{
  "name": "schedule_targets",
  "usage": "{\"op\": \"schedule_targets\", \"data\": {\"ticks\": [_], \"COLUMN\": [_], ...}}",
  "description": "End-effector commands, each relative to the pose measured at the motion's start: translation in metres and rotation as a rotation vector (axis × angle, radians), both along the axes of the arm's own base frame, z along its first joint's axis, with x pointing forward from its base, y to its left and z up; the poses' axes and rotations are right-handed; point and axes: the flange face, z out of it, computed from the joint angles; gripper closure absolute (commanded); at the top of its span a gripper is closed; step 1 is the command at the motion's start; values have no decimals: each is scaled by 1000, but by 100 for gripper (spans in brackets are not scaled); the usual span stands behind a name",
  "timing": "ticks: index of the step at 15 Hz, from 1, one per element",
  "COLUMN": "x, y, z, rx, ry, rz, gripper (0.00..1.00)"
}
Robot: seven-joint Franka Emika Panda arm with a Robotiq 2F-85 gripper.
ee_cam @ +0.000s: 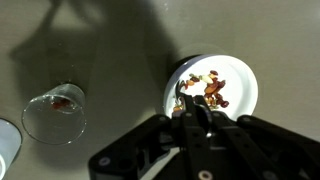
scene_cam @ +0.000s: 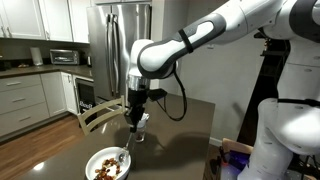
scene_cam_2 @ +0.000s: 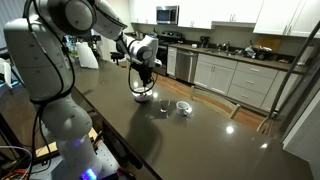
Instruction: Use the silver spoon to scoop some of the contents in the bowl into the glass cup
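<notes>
Kitchen cabinets and a steel fridge [scene_cam: 115,40] stand behind a dark, glossy surface [scene_cam: 190,120]; near the surface's edge by the wooden chair [scene_cam: 92,117] sits a round white bowl [scene_cam: 107,165], and the white robot arm [scene_cam: 200,40] reaches down over it.

The jaws [scene_cam: 136,110] are clenched on the upper handle of a thin, shiny silver metal spoon [scene_cam: 127,142]; the spoon hangs steeply, its long axis slanting from the jaws down toward the bowl, with the scoop end at or just inside the rim. Whether the scoop is loaded I cannot tell.

From the wrist view the bowl lies directly ahead of the jaws; a loose heap of small brown and reddish chunky pieces [ee_cam: 212,88] covers the middle of it, with bare white wall around.

The small clear glass cup [ee_cam: 55,112] stands upright, well apart from the bowl and off to one side of the jaws, with bare surface between them; something reddish lies at its bottom, a few pieces by my guess, and it is otherwise empty. A white rim [ee_cam: 4,142] shows at the corner of the wrist view; what it is I cannot say.

The coming move, I judge, turns on that sideways gap; the spoon must come up level from the bowl and cross to a far narrower mouth, and any tilt would spill pieces onto the surface.
</notes>
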Motion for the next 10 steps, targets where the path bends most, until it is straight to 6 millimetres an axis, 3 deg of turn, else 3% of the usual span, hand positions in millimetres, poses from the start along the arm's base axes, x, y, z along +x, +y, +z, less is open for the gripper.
{"op": "schedule_targets", "data": {"ticks": [1, 7, 10], "x": [20, 34, 39], "y": [3, 11, 5], "z": [-7, -18, -19], "rx": [-25, -75, -29], "ry": [-24, -53, -58], "rz": [40, 85, 69], "gripper": [96, 96, 96]}}
